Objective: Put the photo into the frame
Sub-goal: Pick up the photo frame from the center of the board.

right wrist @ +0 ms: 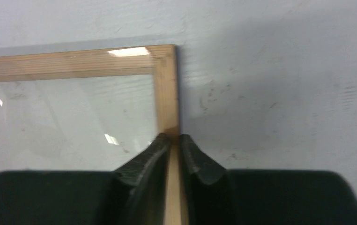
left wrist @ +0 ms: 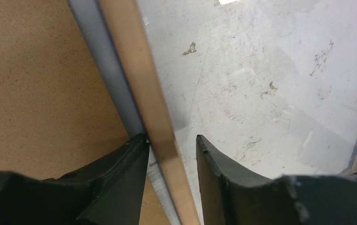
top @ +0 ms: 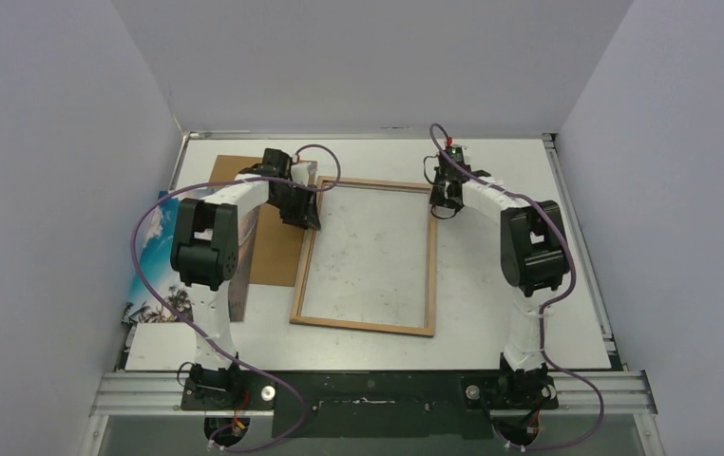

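**Both grippers at the frame's far rail ends, photo off to the left**

Top external view: the frame (top: 363, 326) lies flat in the middle of the table (top: 520, 313), light wood side up, with the table surface showing through its pane (top: 368, 256); the left gripper (top: 307, 215) is down at the far end of the frame's left rail; the right gripper (top: 445, 194) is at the far right corner; the photo (top: 154, 237), blue sky and clouds showing, sits at the table's left edge against the wall, partly hidden by the left arm and outside the frame; a brown backing board (top: 275, 258) lies between the photo and the frame, its right edge just beside the left rail.

Left wrist view: the left gripper (left wrist: 169, 140) stands open, one finger on each side of the frame's (left wrist: 134, 70) wooden rail; the outer fingertip is right at the rail's edge, and the inner one stands apart from it over the pane; it grips nothing; the backing board fills the left of the view.

Right wrist view: the right gripper (right wrist: 173, 138) is closing on the frame's (right wrist: 166, 93) right rail just short of the corner, one fingertip on each side of the wood; bare table lies to the right.
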Controlling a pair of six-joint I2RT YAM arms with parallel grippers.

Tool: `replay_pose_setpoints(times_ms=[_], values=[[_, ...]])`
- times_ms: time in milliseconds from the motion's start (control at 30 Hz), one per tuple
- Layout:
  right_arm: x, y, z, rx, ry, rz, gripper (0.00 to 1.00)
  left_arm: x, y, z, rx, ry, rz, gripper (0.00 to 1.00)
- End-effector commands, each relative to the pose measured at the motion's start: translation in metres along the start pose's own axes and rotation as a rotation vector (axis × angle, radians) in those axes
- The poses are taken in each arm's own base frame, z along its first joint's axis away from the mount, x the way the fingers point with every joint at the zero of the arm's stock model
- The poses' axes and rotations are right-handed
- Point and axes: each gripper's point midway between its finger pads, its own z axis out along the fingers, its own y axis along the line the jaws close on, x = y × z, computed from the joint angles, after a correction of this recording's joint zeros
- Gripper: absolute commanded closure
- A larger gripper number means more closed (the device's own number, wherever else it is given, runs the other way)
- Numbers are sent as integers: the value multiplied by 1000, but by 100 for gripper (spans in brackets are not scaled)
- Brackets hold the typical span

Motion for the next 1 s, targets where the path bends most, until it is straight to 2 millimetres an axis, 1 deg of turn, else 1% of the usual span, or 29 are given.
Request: replay_pose_setpoints(times_ms=[0,33,100,167,233,300,333,367,400,467,500,567,600,633,700,767,833,967], values=[[-27,1,-31,24,-95,-2,92,-9,9,5,-43,-9,28,59],[-34,5,-40,22,-118,-8,94,-10,10,5,-44,-9,27,60],[-45,13,-58,12,-152,-22,95,-10,10,7,-40,-5,26,64],[-50,21,-73,2,-168,-37,95,-9,11,10,-39,-1,25,68],[-51,28,-85,-8,-179,-48,95,-7,13,11,-46,4,24,71],[-47,30,-91,-14,-175,-49,94,-6,15,12,-54,7,27,77],[-44,29,-92,-16,-170,-45,93,-6,15,13,-57,9,26,80],[-41,27,-91,-14,-162,-45,89,-6,15,13,-57,10,26,85],[-37,24,-89,-4,-153,-44,83,-6,14,13,-58,14,28,88],[-28,16,-84,9,-133,-37,77,-7,15,12,-81,21,37,99],[-23,13,-81,4,-120,-30,74,-7,15,11,-94,25,45,100],[-11,7,-74,4,-93,-18,65,-15,14,4,-124,6,64,100],[-4,4,-70,10,-79,-15,62,-21,13,-1,-138,-14,75,100],[1,2,-67,12,-69,-12,59,-28,12,-7,-152,-34,86,100],[16,-5,-60,16,-42,-3,58,-43,8,-20,-184,-70,114,100],[21,-6,-56,-17,-33,34,58,-57,1,-35,-211,-101,155,100],[21,-6,-56,-67,-30,85,57,-71,-8,-50,-234,-134,196,100],[15,0,-63,-199,-35,184,56,-93,-28,-77,-302,-180,290,100]])
